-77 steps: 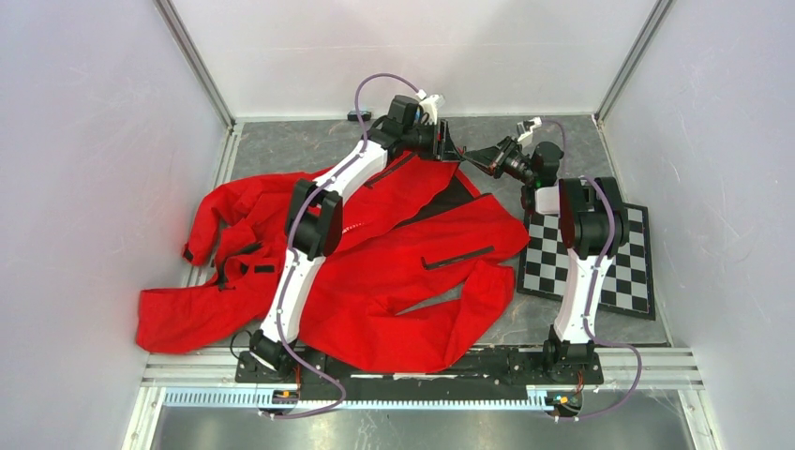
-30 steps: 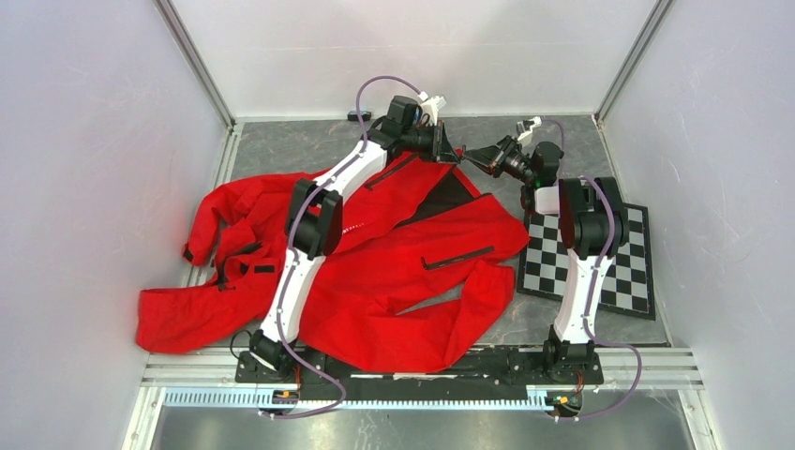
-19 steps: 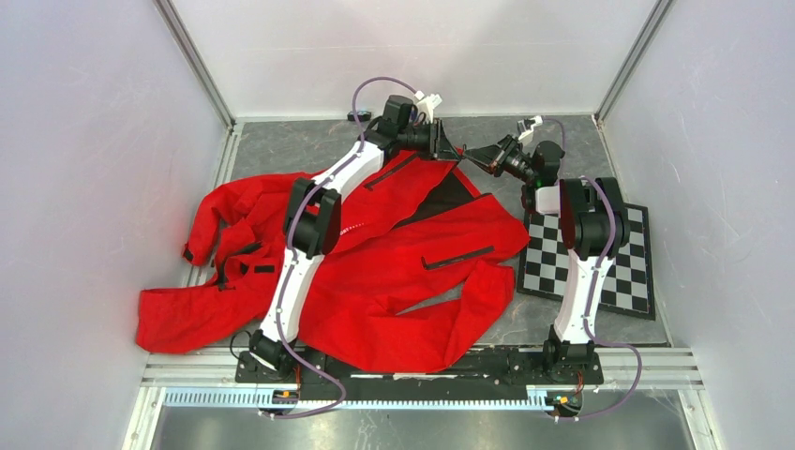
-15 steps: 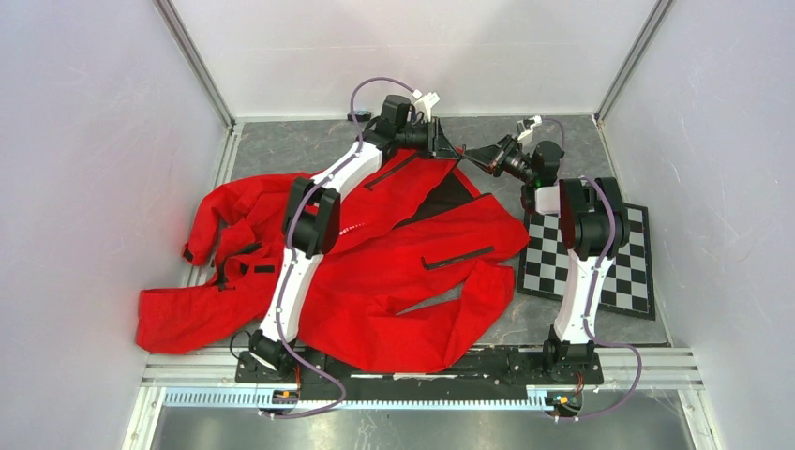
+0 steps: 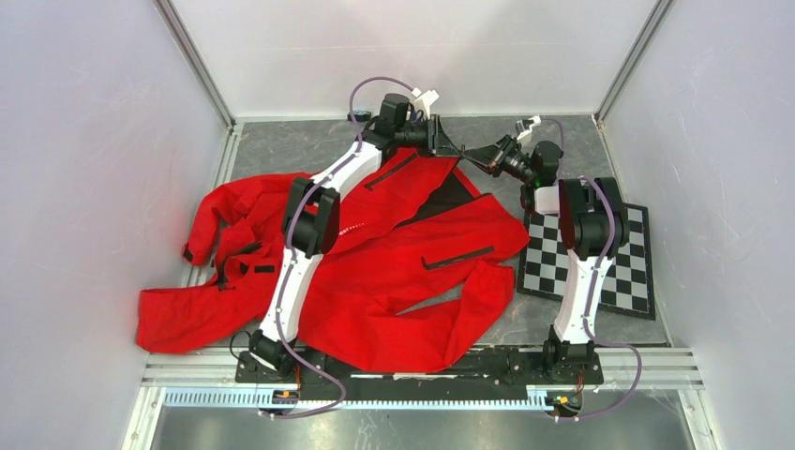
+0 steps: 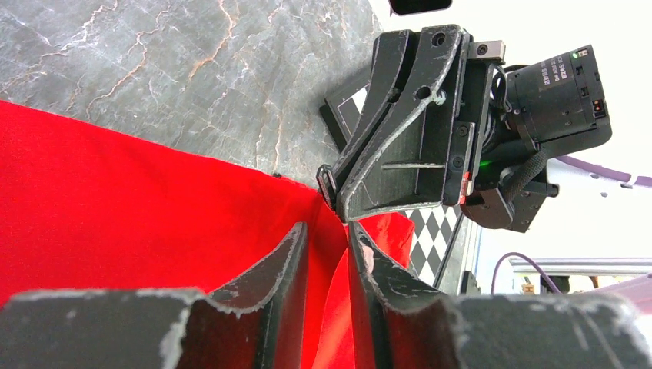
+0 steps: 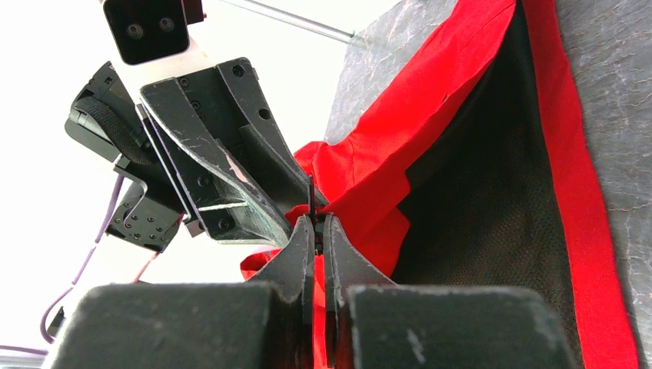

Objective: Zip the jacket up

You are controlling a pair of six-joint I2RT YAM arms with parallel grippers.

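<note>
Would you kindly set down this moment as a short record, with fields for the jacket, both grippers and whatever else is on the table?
jacket: red, spread across the table, one sleeve out to the left, one toward the near side
front: open at the far end, dark lining showing
left gripper: part open around red fabric at the garment's far edge
right gripper: shut on the same edge, tip to tip with the left one
other: checkerboard lying flat beneath the right arm
</note>
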